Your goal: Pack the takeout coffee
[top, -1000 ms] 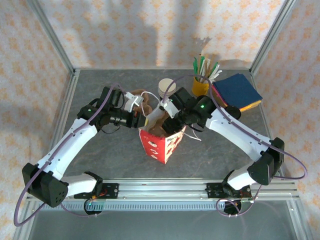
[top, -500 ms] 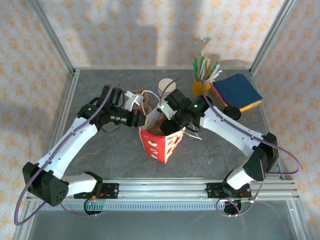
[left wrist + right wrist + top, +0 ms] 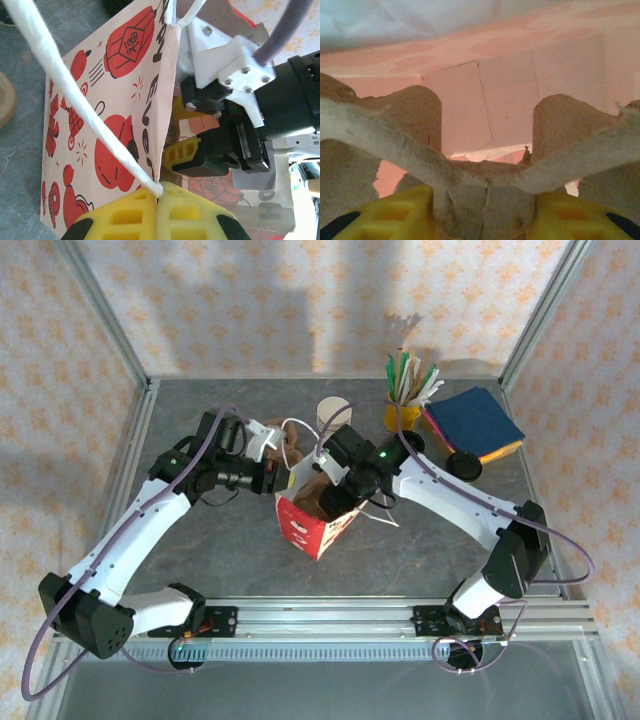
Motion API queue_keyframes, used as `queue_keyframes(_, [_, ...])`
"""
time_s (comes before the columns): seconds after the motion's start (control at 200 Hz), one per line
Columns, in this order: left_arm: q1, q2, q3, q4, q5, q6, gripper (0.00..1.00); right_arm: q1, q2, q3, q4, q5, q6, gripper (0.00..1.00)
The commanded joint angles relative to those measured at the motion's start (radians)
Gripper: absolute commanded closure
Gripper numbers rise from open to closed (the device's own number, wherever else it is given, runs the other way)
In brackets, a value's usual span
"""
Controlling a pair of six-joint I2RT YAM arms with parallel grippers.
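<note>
The left gripper (image 3: 158,196) had its yellow ribbed jaws clenched on the top edge of the paper bag (image 3: 305,530), right where the white twisted rope handle (image 3: 75,95) was anchored. That hold kept the mouth of the bag open and pulled toward the left. The bag was thin matte paper printed with red lanterns and black lettering. It stood tilted on the grey mottled desk (image 3: 200,550).

The right gripper (image 3: 485,200) reached down inside the bag, its jaws part open around the middle ridge of a moulded pulp carrier (image 3: 420,115). The carrier was rough, fibrous and brown, with rounded humps on either side, and a fuzzy white cord crossed in front of it. The bag's inner wall behind looked pale pink and creased.

The step in hand seemed to be seating the carrier in the bag. The takeout coffee (image 3: 333,411) was not yet packed; its pale round top showed just beyond the bag, close to the right wrist. The next move would likely call for leaving the carrier once it sat flat, backing out without snagging the cord, then taking the light, crushable cup gently.

Further right stood a yellow mug (image 3: 402,418) of sticks and a low black lid (image 3: 466,464).
</note>
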Motion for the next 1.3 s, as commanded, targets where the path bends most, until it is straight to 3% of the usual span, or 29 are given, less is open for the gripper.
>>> queue_keyframes(0.0, [-0.001, -0.018, 0.029, 0.018, -0.030, 0.020, 1.00, 0.006, 0.022, -0.004, -0.046, 0.031, 0.020, 0.55])
queue_keyframes(0.696, [-0.001, -0.001, 0.005, 0.061, -0.004, -0.026, 1.00, 0.007, 0.058, -0.028, 0.030, 0.006, -0.029, 0.52])
queue_keyframes(1.031, [-0.001, 0.002, -0.002, 0.062, -0.011, -0.032, 1.00, 0.008, 0.022, -0.003, 0.044, 0.038, -0.030, 0.30])
queue_keyframes(1.291, [0.000, 0.001, -0.009, 0.059, -0.016, -0.042, 1.00, 0.009, -0.041, 0.010, 0.092, 0.032, -0.022, 0.23])
